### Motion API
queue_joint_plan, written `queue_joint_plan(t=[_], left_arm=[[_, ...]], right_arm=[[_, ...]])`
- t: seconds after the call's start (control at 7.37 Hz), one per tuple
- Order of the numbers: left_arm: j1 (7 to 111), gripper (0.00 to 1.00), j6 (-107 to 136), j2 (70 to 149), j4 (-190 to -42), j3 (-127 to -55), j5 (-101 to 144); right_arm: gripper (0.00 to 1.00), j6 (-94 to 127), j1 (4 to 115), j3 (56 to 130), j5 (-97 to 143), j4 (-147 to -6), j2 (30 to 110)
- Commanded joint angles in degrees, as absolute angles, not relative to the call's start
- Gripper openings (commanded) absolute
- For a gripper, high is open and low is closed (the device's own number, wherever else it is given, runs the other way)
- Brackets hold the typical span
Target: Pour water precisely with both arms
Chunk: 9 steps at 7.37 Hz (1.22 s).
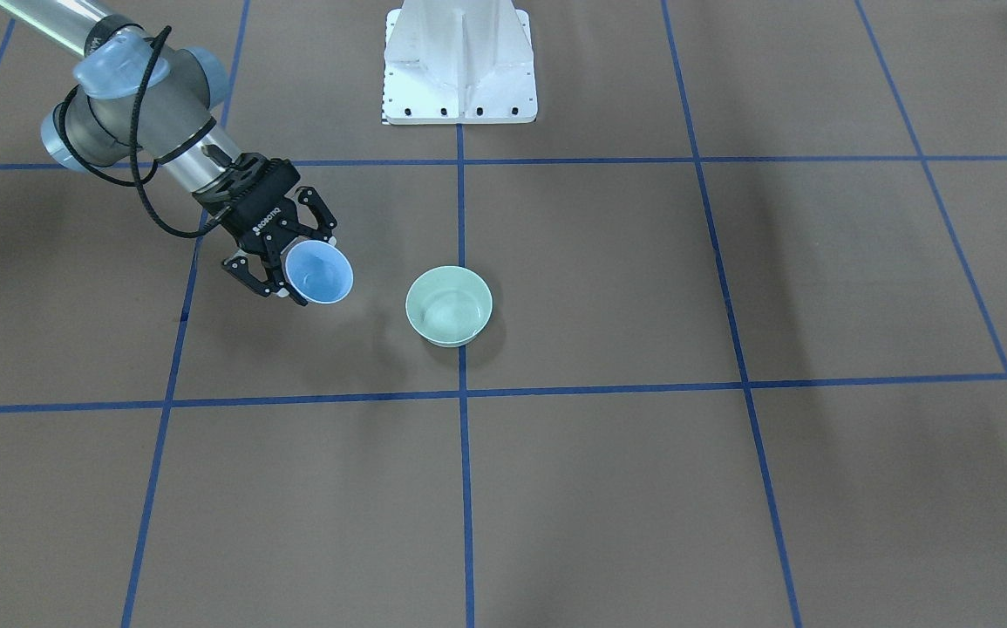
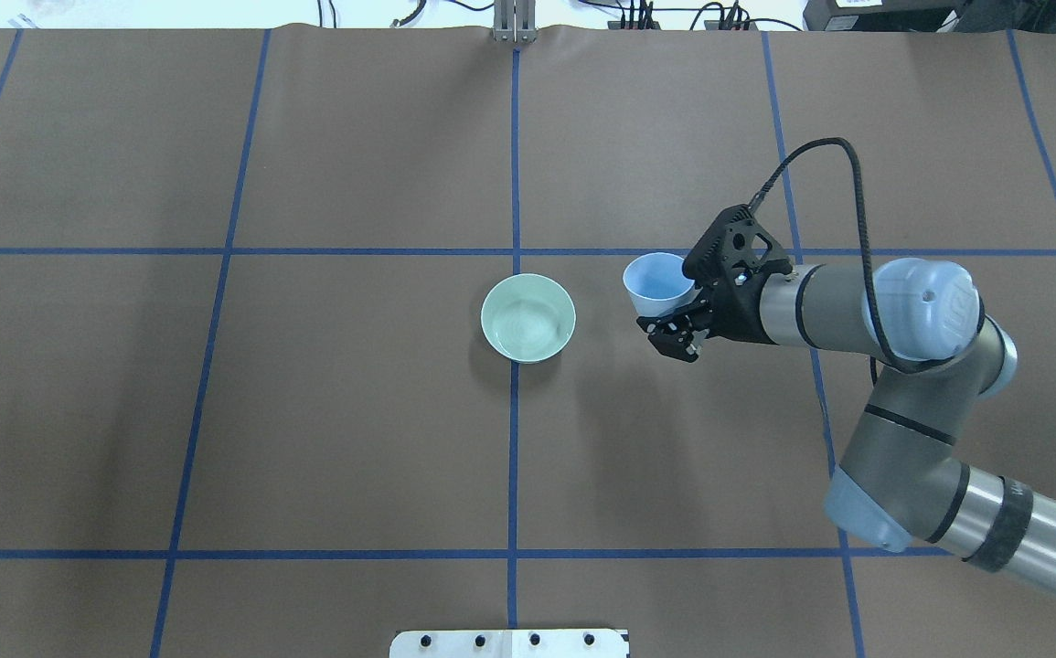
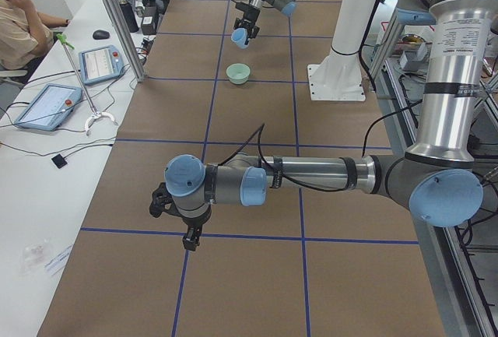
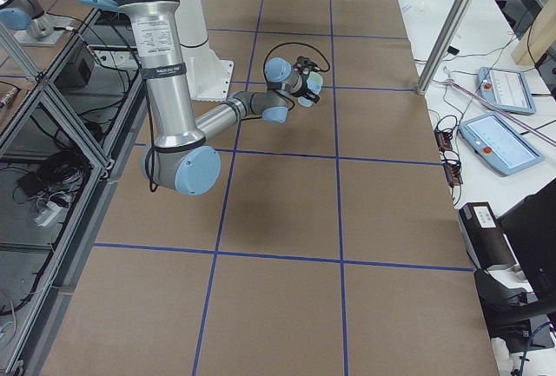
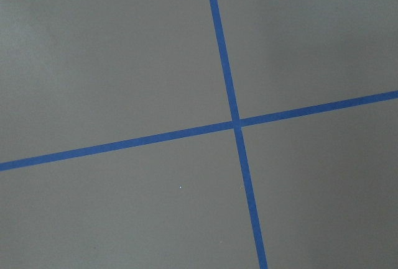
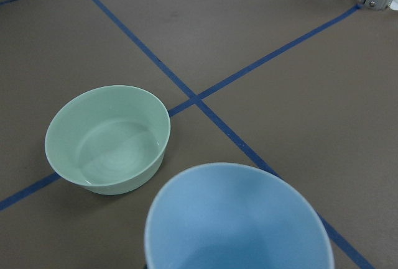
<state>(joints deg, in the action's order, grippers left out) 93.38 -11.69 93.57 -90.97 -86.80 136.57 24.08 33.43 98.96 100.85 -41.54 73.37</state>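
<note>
Fingers of my right gripper (image 1: 304,262) are clamping the blue cup (image 1: 319,273) above the table (image 2: 308,439) — near the green bowl (image 2: 528,318), where no water is showing. My left gripper (image 3: 189,241) is hanging well apart — wide open.

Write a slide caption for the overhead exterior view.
Right gripper holds a blue cup to one side of the green bowl.

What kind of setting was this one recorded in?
Most likely a robotics lab: a brown table marked with a blue tape grid, teach pendants on the side bench, and a seated operator beside it.
</note>
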Motion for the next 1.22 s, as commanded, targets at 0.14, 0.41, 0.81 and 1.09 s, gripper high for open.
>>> queue_joint_plan(t=[0.14, 0.41, 0.81, 1.09], left_arm=[[93.4, 1.00, -11.6, 93.3, -91.0, -86.7, 136.6], [93.7, 1.00, -11.6, 93.1, -91.0, -86.7, 136.6], [93.8, 1.00, -11.6, 93.0, -91.0, -86.6, 136.6], [94.0, 1.00, -11.6, 92.8, -91.0, -86.6, 136.6]], right_arm=[[0.00, 24.3, 31.7, 99.7, 101.1, -60.6, 65.0], [0.00, 24.5, 30.6, 99.7, 100.8, -72.7, 59.8], [0.00, 24.9, 30.1, 99.5, 101.2, -86.8, 54.7], [0.00, 24.9, 29.4, 98.9, 101.2, -93.3, 51.4]])
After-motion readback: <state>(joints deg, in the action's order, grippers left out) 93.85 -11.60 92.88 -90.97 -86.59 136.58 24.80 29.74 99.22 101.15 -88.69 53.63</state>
